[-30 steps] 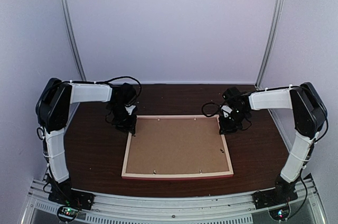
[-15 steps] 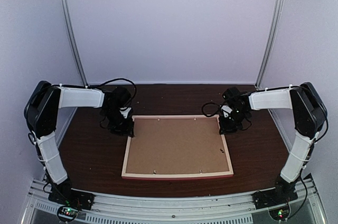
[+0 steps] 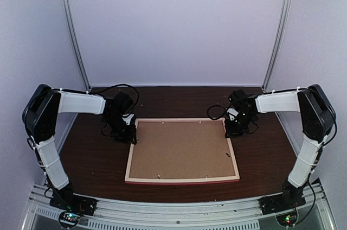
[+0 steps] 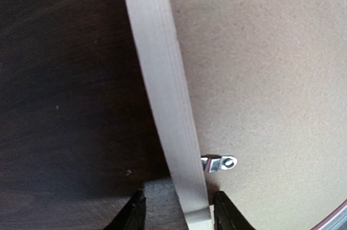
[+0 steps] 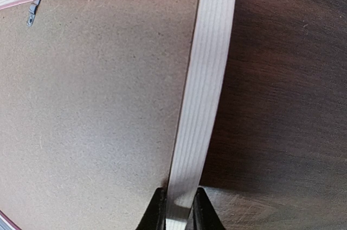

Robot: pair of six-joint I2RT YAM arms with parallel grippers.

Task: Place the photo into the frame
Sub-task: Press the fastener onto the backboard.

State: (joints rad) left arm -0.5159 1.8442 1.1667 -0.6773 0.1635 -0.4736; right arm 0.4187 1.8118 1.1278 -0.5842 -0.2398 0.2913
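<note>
The frame (image 3: 181, 178) lay back-up on the surface (image 3: 97, 154) between the hands, the right hand (image 5: 176, 211) pinching one side and the left hand (image 4: 181, 216) loose around the other, with the board (image 3: 181, 148) in, so the photo, hidden, was probably inside.

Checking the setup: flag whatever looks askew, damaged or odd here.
Nothing looks damaged. The frame lies flat, back up, with the backing board seated inside and a metal tab turned over it. The right gripper pinches one side rail; the left gripper straddles the other. The one oddity: no photo is in view.
</note>
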